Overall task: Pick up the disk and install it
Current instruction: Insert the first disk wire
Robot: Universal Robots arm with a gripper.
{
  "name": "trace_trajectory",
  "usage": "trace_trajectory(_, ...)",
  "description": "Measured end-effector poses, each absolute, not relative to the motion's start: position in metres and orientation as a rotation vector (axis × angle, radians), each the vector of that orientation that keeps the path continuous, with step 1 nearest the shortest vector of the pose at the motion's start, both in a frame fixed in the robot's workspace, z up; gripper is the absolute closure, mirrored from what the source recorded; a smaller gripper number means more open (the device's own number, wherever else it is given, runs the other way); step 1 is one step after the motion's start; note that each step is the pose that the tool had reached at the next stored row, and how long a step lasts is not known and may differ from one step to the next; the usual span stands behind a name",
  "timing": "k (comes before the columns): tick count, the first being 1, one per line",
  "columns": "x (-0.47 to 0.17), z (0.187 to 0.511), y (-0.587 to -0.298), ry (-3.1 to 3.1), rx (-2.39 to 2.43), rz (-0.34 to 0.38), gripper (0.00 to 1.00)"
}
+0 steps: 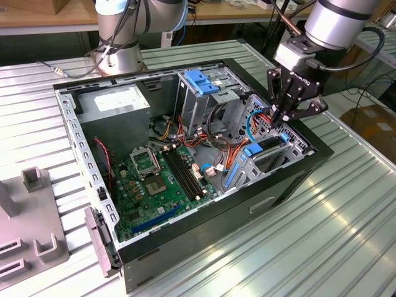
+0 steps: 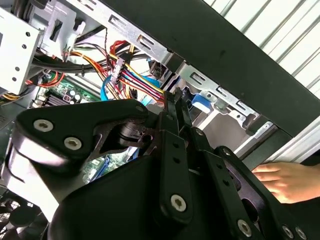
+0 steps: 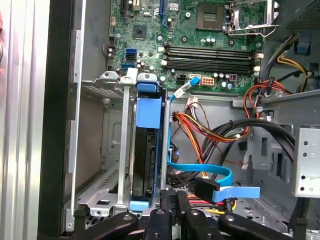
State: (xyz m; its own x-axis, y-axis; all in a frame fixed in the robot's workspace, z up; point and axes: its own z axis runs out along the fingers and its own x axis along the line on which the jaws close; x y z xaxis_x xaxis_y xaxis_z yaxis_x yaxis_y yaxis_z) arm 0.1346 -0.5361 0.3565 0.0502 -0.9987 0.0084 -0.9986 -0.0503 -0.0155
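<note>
Taken from the exterior view's left to its right across the open computer case [image 1: 216, 229]: a grey box [image 1: 114, 105] sits in the case's far left corner, and the green circuit board [image 1: 161, 179] covers the case floor in front of it. A metal cage with a blue handle [image 1: 201, 80] stands at mid-case, and a tangle of cables [image 1: 229, 151] lies to the right of it. The gripper [image 1: 286, 114] hangs over the case's right end. The disk [image 3: 145, 165] stands on edge in the metal bay at that end, just inside the case's side wall. Blue rails [image 3: 149, 112] cap it, and a flat blue cable [image 3: 200, 172] runs close beside it. In both wrist views the fingers [image 3: 170, 205] are drawn nearly together, most likely with something thin between them, poised just above the bay by the disk's edge. On this evidence the pick-up is done and the work stands at the seating stage. The disk appears to be in its slot, but whether it is fully home cannot be confirmed. Any further motion calls for a straight, gentle line along the bay. Room is tight there: the case rim and bay plates lie on one side, the cable bundle on the other, and open space is found only upward. A person's hand [image 2: 282, 180] rests at the table's edge, clear of the case, near that end, a hazard to note.
</note>
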Motion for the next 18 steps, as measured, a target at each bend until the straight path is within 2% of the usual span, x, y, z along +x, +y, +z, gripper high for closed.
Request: trace_trajectory(18,0.119,0.349,-0.556,2.169,-2.254,-0.014,0.83)
